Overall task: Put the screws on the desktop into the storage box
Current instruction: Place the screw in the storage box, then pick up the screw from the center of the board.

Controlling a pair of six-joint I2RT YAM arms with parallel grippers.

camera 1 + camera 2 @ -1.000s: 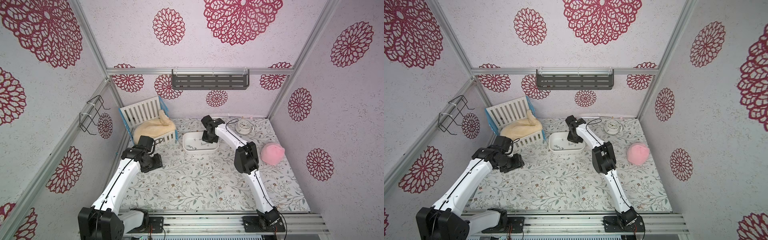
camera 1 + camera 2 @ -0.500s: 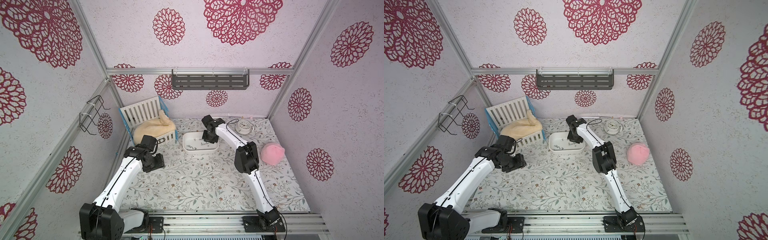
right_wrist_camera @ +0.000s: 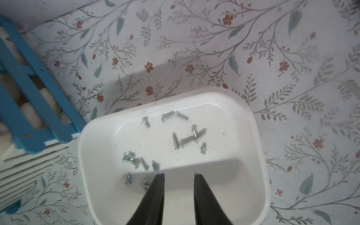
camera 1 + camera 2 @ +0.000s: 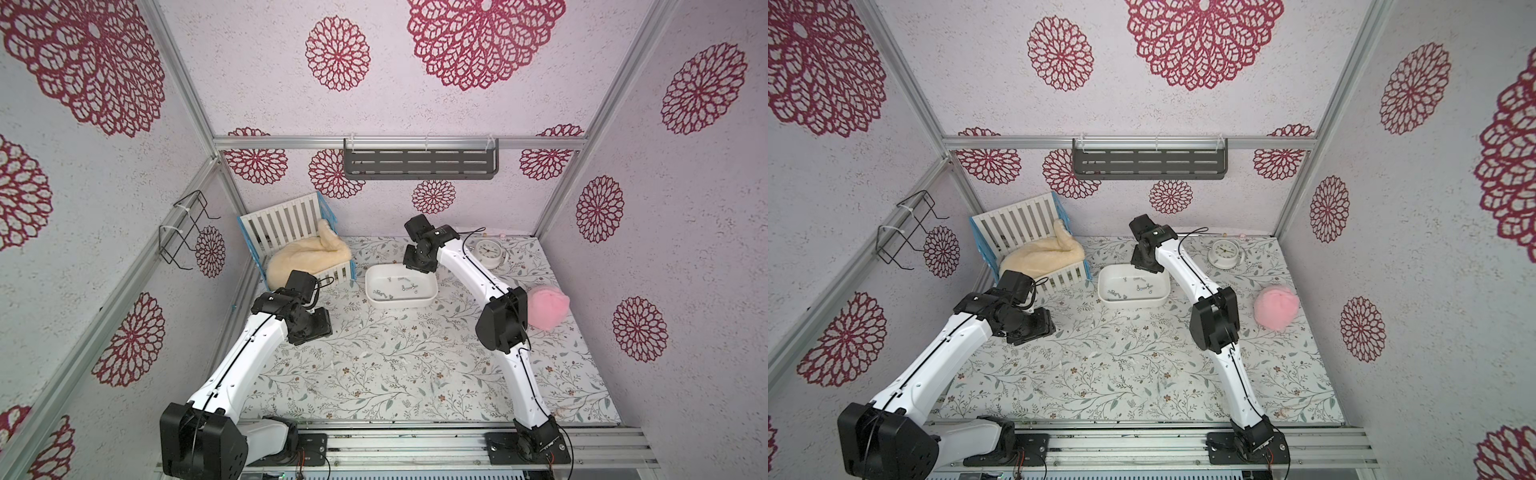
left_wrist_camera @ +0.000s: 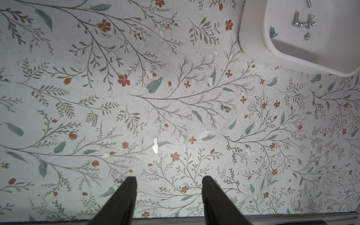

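The white storage box [image 3: 259, 155] stands on the flowered desktop [image 5: 97, 116] with several small silver screws [image 3: 187, 141] lying in it. My right gripper [image 3: 179, 176] hangs just above the box's inside, open, with nothing between its fingers. In both top views the box [image 4: 399, 304] [image 4: 1133, 304] sits at the back middle, screws [image 4: 402, 286] inside, the right wrist [image 4: 419, 259] over its far right corner. My left gripper [image 5: 169, 180] is open and empty above the bare desktop. One loose screw [image 5: 225, 108] lies on the desktop ahead of it, short of the box [image 5: 251, 39].
A white slatted crib with blue edges [image 4: 286, 222] holds a cream plush at the back left. A white alarm clock [image 4: 488, 251] and a pink fluffy ball [image 4: 546, 305] sit at the right. A dark shelf [image 4: 419, 164] hangs on the back wall, a wire rack [image 4: 187, 232] on the left wall.
The right gripper's jaws have parted above the box. The left wrist has drifted a little to the right and toward the front over the desktop.
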